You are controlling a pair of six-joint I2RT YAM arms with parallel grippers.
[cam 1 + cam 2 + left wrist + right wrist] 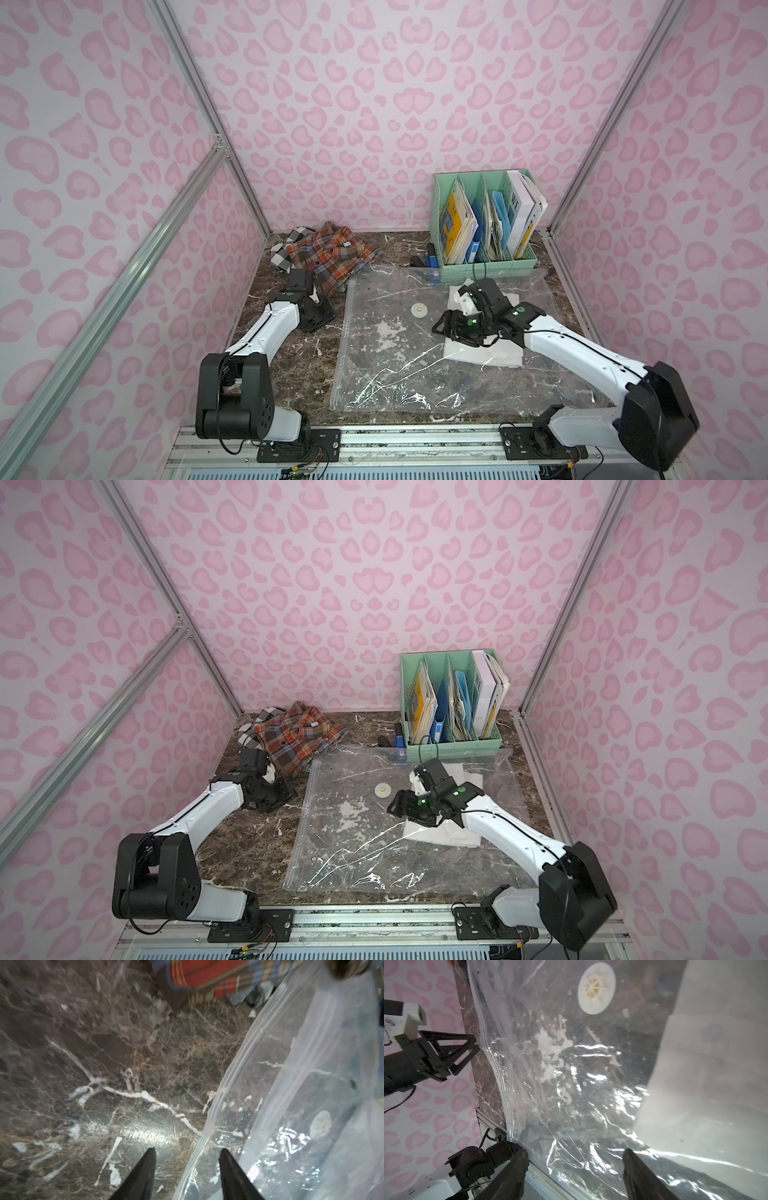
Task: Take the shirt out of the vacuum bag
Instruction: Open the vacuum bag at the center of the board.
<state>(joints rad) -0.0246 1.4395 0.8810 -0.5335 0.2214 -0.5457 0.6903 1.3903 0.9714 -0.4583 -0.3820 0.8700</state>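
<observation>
**Overview.** The vacuum bag (395, 365) lies flat on the marble table (291, 365), its white valve (419, 310) facing up. We see a white folded shirt (490, 353) under the plastic on its right side. The plaid shirt (332, 253) lies outside the bag, at the table's far left corner. The left gripper (188, 1149), fingers apart and empty, stands over the bag's left edge. The right gripper (575, 1151), fingers wide apart, is over the bag and clamps nothing.
</observation>
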